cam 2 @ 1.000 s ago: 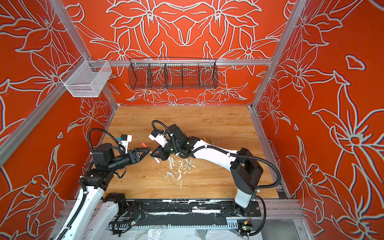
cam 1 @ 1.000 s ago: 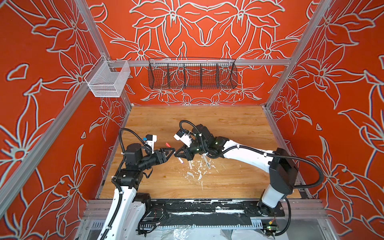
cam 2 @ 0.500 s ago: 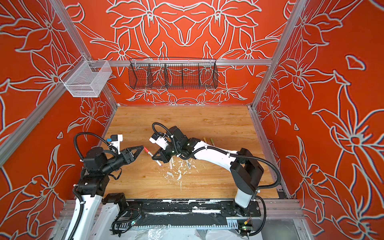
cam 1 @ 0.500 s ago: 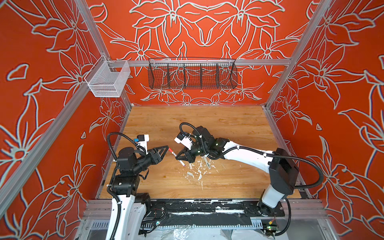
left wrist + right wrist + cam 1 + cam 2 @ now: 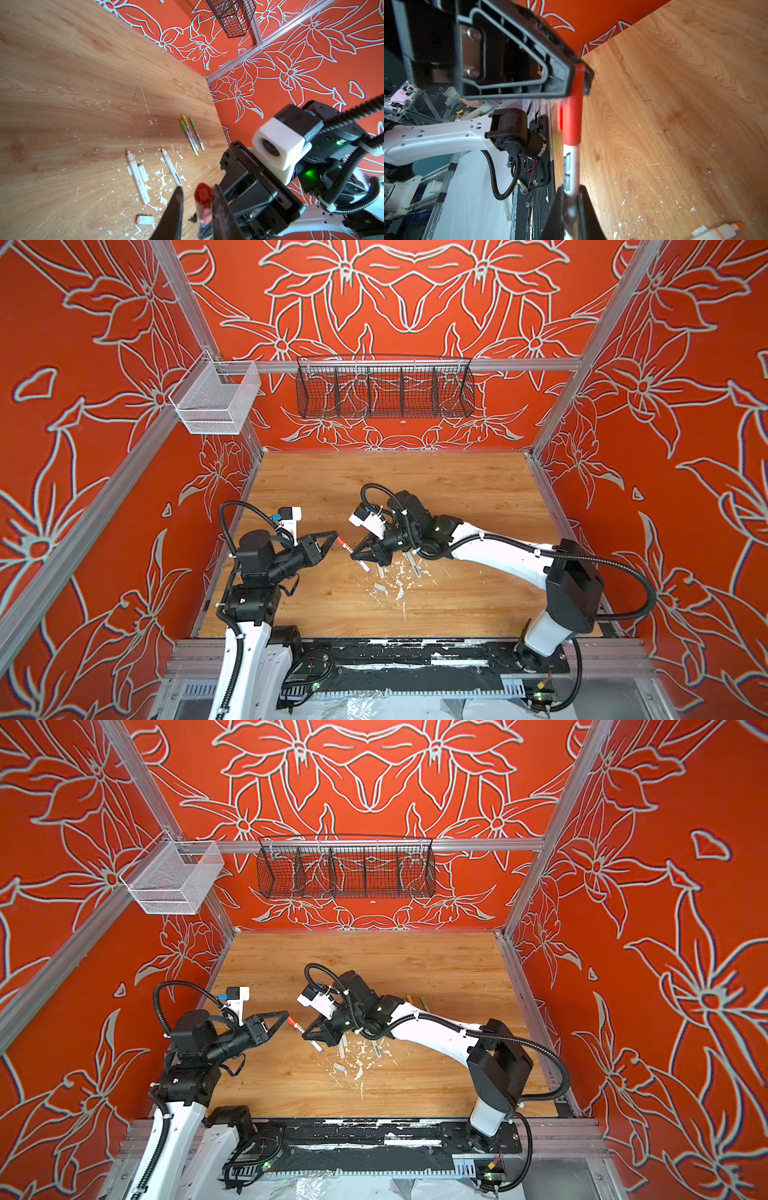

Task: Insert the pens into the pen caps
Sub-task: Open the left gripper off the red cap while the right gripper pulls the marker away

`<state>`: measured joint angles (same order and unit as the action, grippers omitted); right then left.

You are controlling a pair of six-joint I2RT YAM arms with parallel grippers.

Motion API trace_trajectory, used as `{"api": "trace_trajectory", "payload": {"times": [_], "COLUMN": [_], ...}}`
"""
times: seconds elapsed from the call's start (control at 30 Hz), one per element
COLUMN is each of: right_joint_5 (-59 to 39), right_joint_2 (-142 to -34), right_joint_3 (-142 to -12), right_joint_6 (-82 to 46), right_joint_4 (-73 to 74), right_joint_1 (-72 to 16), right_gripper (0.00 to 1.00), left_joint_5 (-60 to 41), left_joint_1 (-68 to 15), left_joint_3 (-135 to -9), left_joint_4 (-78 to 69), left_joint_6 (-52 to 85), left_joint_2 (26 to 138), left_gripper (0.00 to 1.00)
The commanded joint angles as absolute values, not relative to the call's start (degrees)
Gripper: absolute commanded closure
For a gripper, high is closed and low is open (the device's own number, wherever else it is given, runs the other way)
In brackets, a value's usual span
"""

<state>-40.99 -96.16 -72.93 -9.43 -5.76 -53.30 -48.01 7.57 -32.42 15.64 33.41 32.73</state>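
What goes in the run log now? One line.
left gripper: open around red cap | right gripper: shut on pen | red cap: on pen end | table: two uncapped pens, loose cap

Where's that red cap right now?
Mid-table in both top views, the red cap sits on the pen held by the right gripper, its end between the jaws of the left gripper.

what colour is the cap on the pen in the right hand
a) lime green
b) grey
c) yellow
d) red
d: in the right wrist view the pen clamped in the right hand wears a red cap.
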Motion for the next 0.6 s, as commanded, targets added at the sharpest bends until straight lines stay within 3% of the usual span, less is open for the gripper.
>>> {"api": "trace_trajectory", "payload": {"times": [0.0, 0.27, 0.57], "right_joint_5": [-42.7, -43.3, -38.2], "right_joint_2": [-94.3, -94.5, -95.5], "right_joint_3": [-74.7, -77.1, -83.6], "right_joint_6": [-7.8, -8.0, -8.4], "right_joint_4": [-5.5, -5.4, -4.1], "right_joint_1": [-53.8, -53.9, -53.9], "right_gripper": [1.0, 1.0, 1.0], "left_joint_5": [-50.1, -51.0, -51.3], "left_joint_1": [7.9, 7.9, 7.9], "left_joint_3": [-31.7, -31.6, -31.6], "left_joint_4": [13.2, 12.8, 13.1], "left_joint_6": [33.8, 33.9, 33.7], "left_joint_2": [33.3, 34.1, 35.3], "left_gripper": [0.8, 1.0, 1.0]}}
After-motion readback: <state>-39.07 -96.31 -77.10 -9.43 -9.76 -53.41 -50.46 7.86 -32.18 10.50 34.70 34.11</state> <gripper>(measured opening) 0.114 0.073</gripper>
